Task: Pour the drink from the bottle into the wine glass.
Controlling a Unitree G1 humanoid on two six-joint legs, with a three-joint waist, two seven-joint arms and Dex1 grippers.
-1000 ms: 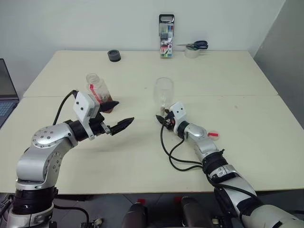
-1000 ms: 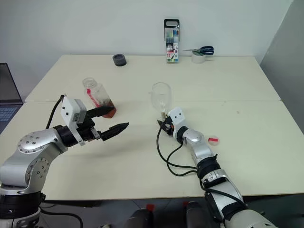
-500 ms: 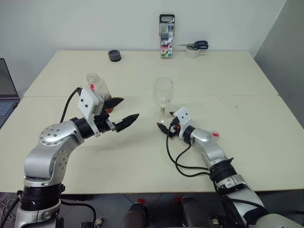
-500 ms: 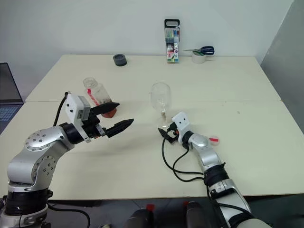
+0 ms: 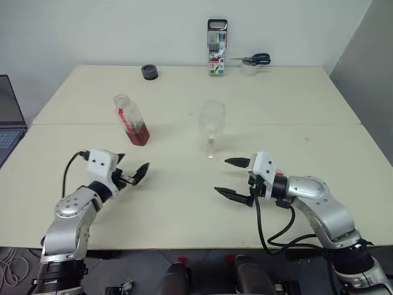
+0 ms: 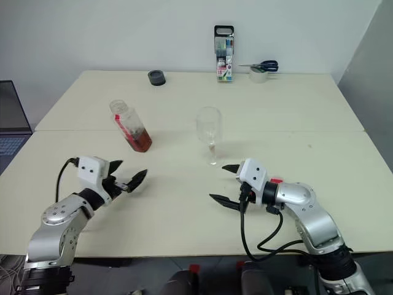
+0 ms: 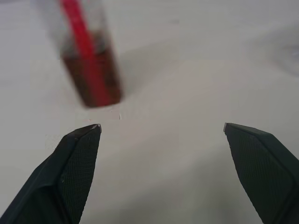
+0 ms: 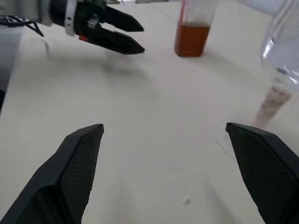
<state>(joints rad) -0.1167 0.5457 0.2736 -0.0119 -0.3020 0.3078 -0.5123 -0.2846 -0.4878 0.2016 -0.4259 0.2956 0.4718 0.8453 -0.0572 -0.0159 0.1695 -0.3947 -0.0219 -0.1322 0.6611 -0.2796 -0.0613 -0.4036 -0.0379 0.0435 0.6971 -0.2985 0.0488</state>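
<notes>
The left tool, jaws wide and holding nothing, hovers low over the bench; the bottle stands ahead of it and slightly to its right, upright, cap off, and it is the nearer arm. The wine glass stands upright right of the bottle, ahead of the right tool, which is likewise spread and empty
</notes>
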